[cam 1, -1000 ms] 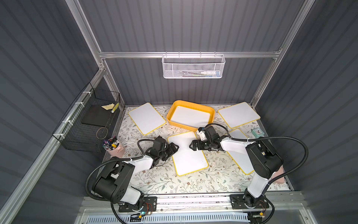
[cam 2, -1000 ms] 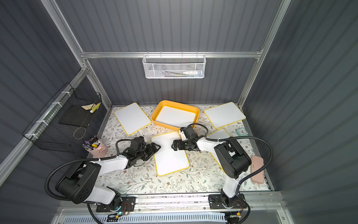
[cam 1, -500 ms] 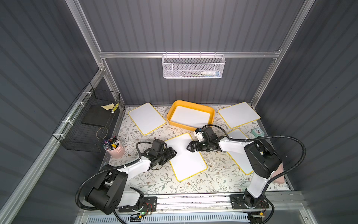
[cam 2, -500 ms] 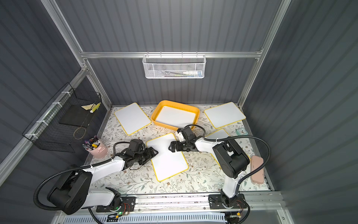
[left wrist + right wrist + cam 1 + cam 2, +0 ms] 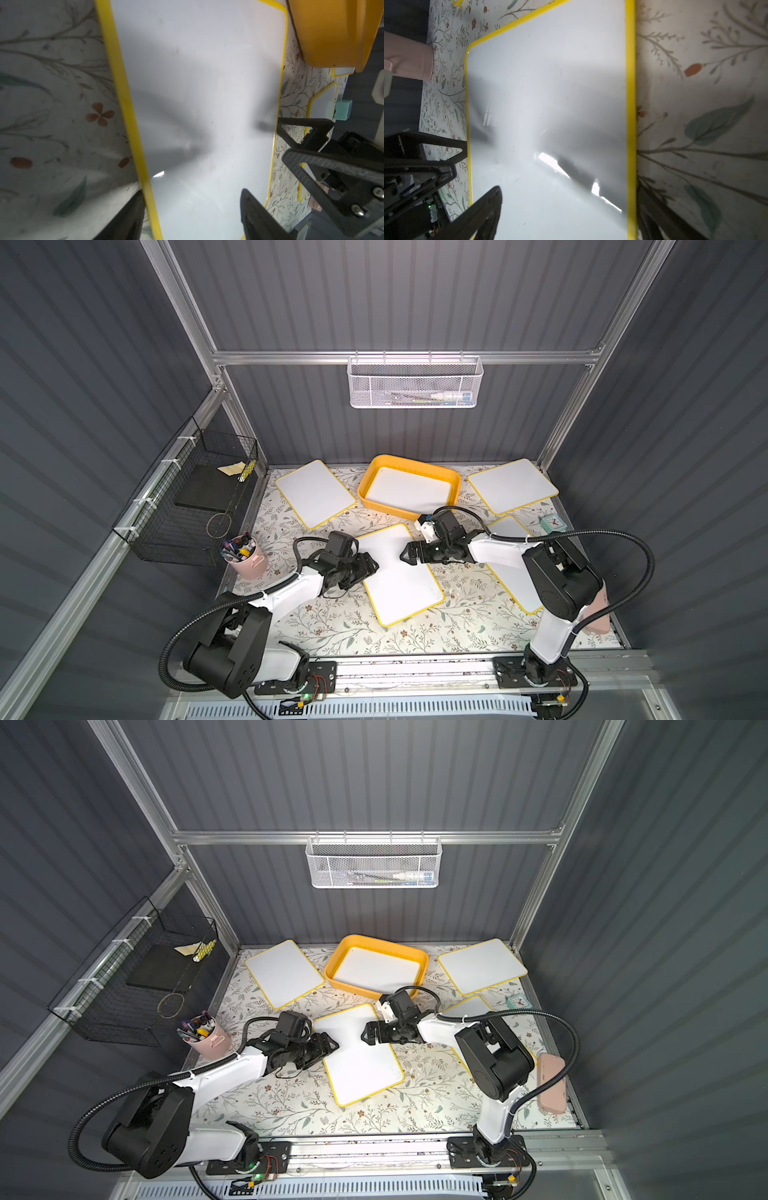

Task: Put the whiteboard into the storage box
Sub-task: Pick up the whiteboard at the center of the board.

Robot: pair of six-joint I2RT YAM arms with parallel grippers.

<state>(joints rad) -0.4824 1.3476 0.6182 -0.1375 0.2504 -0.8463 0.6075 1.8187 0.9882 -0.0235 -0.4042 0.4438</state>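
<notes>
The fingers (image 5: 257, 218) of your left gripper (image 5: 371, 565) stand apart astride the yellow long edge of the whiteboard (image 5: 399, 585), drawn in slightly since a second ago but gripping nothing, while the right gripper (image 5: 405, 558) is still over the opposite edge, fingers (image 5: 483, 216) fully wide. The whiteboard has only turned and slid a little: it lies flat on the floral mat (image 5: 332, 626) at lower centre of both top views, just below the storage box (image 5: 386, 508), so the lift has not begun. You get no legible brand or label: the print on the left gripper's body, lower left of the right wrist view, blurs out.
</notes>
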